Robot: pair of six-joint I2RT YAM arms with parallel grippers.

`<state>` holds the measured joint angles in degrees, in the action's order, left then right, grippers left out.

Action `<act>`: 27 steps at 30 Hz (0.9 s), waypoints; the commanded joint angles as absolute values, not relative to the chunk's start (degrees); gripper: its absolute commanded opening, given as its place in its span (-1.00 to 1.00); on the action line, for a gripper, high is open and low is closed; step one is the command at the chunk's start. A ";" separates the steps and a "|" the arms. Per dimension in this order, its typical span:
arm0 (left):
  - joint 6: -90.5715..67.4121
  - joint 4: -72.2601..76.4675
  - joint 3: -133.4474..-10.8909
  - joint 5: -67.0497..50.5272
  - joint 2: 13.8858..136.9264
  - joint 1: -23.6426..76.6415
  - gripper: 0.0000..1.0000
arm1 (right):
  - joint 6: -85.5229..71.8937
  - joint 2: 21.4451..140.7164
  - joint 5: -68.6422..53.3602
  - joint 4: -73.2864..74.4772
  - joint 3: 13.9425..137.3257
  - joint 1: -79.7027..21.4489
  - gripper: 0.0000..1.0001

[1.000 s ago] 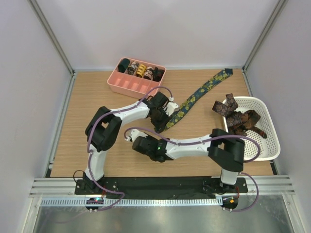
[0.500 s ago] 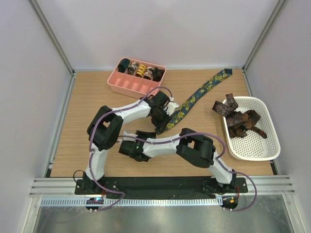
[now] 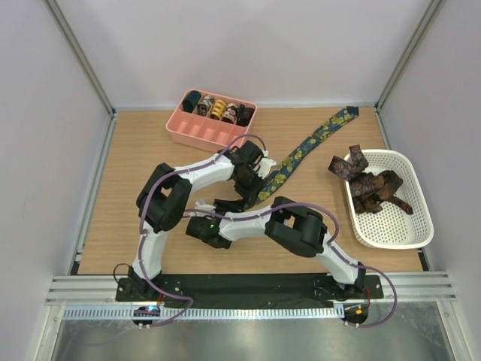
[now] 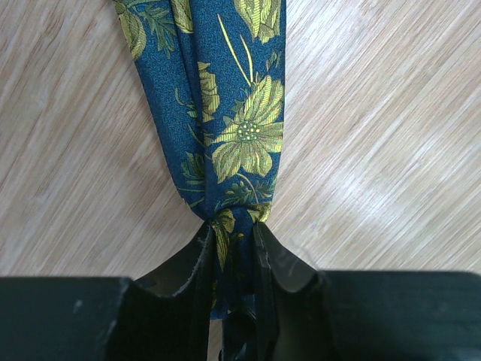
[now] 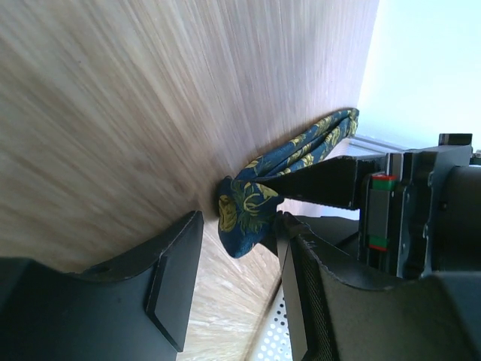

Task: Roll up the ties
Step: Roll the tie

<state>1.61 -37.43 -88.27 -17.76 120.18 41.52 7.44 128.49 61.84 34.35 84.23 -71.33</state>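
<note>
Seen from above, a navy floral tie point(image 3: 312, 141) was laid diagonally across the wooden table point(image 3: 135, 173), from the middle of the frame to the upper right. Its near end was gathered and pinched tight between the closed jaws of the left gripper point(image 4: 233, 232), at the bottom centre of the left wrist view. In the right wrist view, the right gripper point(image 5: 239, 226) was partly open, with one finger placed on either side of the tie's short rounded tip. Whether either finger touched the cloth could not be told. The start of the roll was judged to be the step in hand. For a neat coil, the tip should be taken squarely across its width, not by one edge. The cloth should be kept lightly taut against the left gripper's hold. The bunched part should be allowed to flatten as it is wound, so that the edges are kept aligned. Rolled ties point(image 3: 218, 110) were stored in a pink tray point(image 3: 197, 137) at the upper left. Loose brown ties point(image 3: 372, 188) were heaped in a white basket point(image 3: 421, 239) at the right.
</note>
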 commanded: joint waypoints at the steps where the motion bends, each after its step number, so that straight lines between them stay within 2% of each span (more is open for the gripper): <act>1: 0.53 -43.24 -88.07 -18.02 122.61 41.75 -0.52 | 6.59 131.13 60.73 34.98 85.07 -70.40 0.05; 7: 0.44 -44.82 -88.85 -18.02 122.78 41.75 -0.52 | 4.84 133.06 60.82 36.74 85.43 -70.05 0.04; 16: 0.26 -50.10 -90.88 -17.66 122.61 41.75 -0.53 | 1.58 135.97 61.52 40.08 85.70 -69.17 -0.17; 22: 0.26 -52.64 -92.28 -18.37 123.40 41.84 -0.53 | 1.23 136.84 62.14 41.48 87.01 -68.82 -0.17; 24: 0.26 -53.61 -92.55 -18.02 123.49 41.84 -0.53 | 0.44 137.37 62.23 42.71 87.27 -68.29 -0.22; 27: 0.26 -54.75 -92.72 -17.05 123.31 41.84 -0.53 | -1.13 137.81 62.23 43.68 87.45 -67.77 -0.42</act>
<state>0.60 -42.96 -92.33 -18.00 122.30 41.63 3.73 134.85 68.16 40.36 88.03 -70.52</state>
